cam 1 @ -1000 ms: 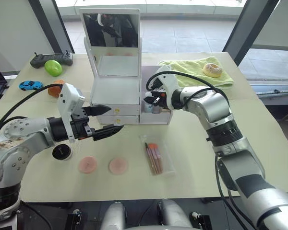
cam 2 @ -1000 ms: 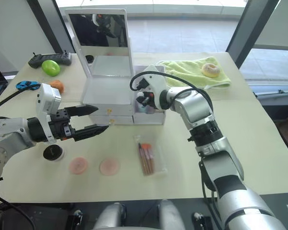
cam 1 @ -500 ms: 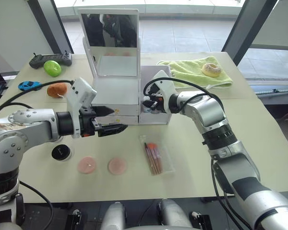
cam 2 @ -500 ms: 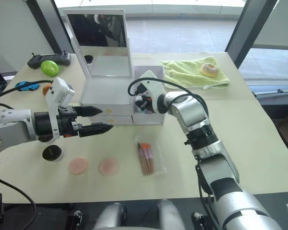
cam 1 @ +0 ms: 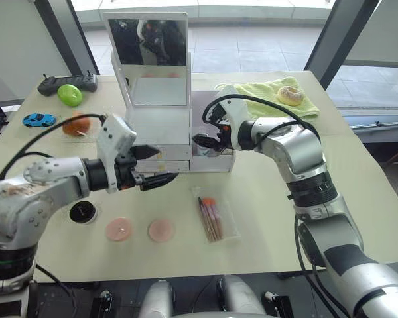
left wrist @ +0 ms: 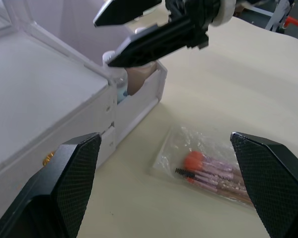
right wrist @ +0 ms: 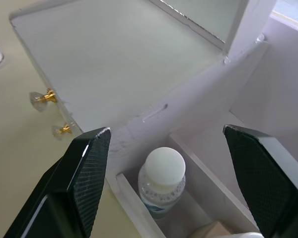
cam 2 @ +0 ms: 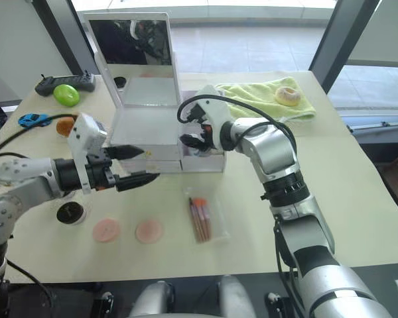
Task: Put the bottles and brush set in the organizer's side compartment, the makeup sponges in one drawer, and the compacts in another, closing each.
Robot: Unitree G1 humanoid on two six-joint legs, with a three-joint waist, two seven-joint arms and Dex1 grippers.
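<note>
The white organizer (cam 1: 160, 129) stands mid-table with its mirror lid up and both gold-knobbed drawers (right wrist: 42, 96) pushed in. My right gripper (cam 1: 209, 141) hovers open just above the side compartment (cam 1: 215, 159). A white-capped bottle (right wrist: 161, 181) stands inside the compartment beside a tan item (left wrist: 139, 79). My left gripper (cam 1: 166, 163) is open with nothing in it, level with the drawer fronts. The bagged brush set (cam 1: 213, 215) lies in front of the organizer. Two pink makeup sponges (cam 1: 119, 230) (cam 1: 161, 230) and a black compact (cam 1: 83, 212) lie to the front left.
A green towel (cam 1: 259, 93) with a donut (cam 1: 290, 95) lies behind my right arm. At the far left are a controller (cam 1: 66, 81), a green fruit (cam 1: 70, 94), a blue toy car (cam 1: 40, 119) and an orange object (cam 1: 76, 126).
My right gripper has opened over the side compartment, leaving the bottle standing inside. My left gripper has moved closer to the drawer fronts.
</note>
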